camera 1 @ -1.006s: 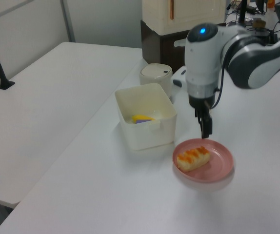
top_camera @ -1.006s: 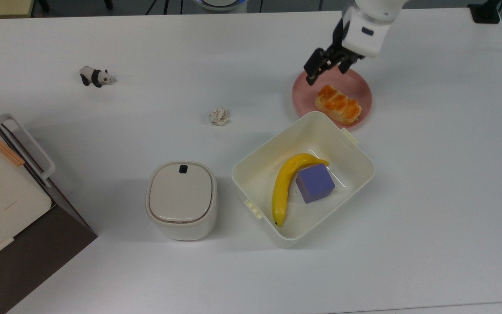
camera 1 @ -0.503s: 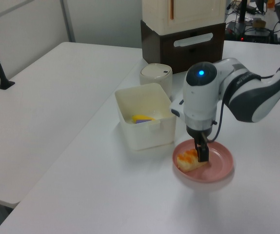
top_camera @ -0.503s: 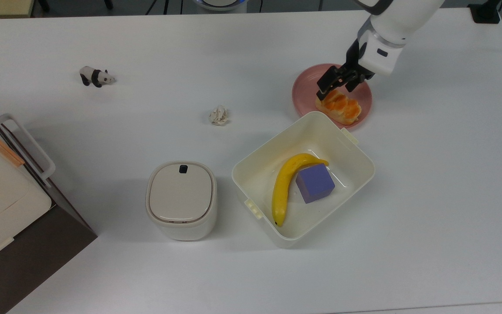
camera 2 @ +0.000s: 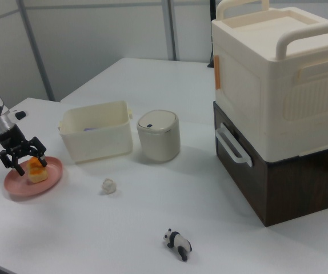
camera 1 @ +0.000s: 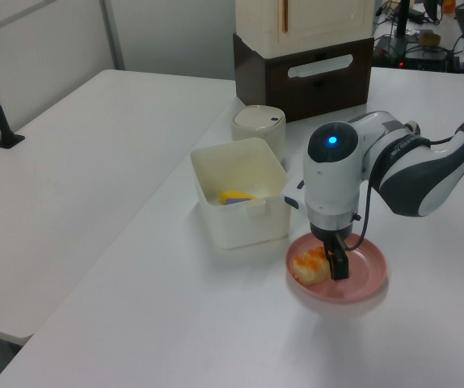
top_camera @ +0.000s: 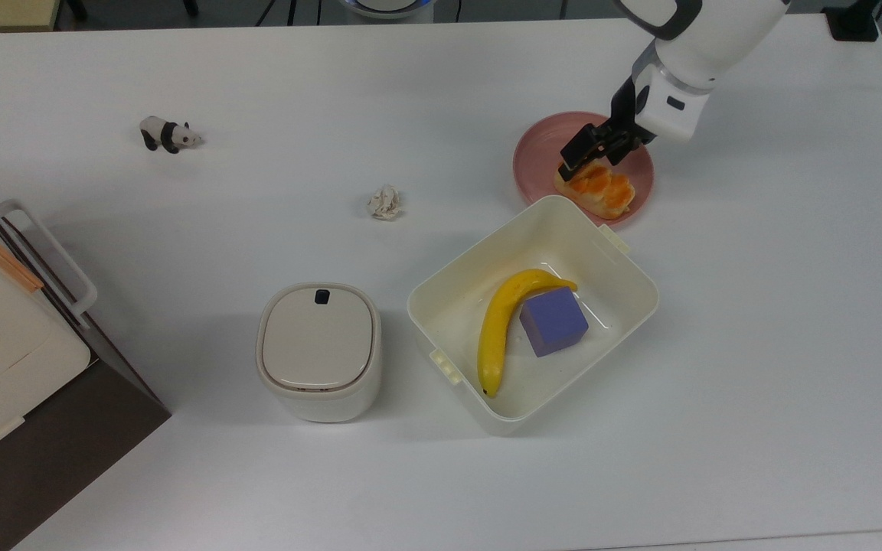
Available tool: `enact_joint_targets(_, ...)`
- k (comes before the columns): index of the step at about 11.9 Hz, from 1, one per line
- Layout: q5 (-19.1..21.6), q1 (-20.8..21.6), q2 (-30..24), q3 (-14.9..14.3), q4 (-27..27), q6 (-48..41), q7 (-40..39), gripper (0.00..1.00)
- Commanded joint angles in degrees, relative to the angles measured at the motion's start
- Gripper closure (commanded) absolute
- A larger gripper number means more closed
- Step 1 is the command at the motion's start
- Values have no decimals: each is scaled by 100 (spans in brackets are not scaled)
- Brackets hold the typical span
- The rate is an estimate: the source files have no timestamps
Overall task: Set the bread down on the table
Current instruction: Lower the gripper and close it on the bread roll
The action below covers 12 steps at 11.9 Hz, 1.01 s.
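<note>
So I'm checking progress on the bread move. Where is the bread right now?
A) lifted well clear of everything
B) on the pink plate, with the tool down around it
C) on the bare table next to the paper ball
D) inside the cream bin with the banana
B: the bread lies on the plate, with the tool lowered over one end, fingers spread on either side in the right view.
</note>
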Motion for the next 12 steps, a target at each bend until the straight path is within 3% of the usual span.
enact_joint_targets(1, -133, -88, 19, 2, 2, 91, 116, 36)
enact_joint_targets(2, -133, -97, 19, 2, 11, 91, 124, 77)
enact_joint_targets(4, -176, -123, 19, 2, 11, 91, 125, 100)
enact_joint_targets(9, -264, -210, -130, 54, 2, 21, 19, 100)
enact_joint_targets(12, -11, -509, -787, 361, 2, -574, -698, 100)
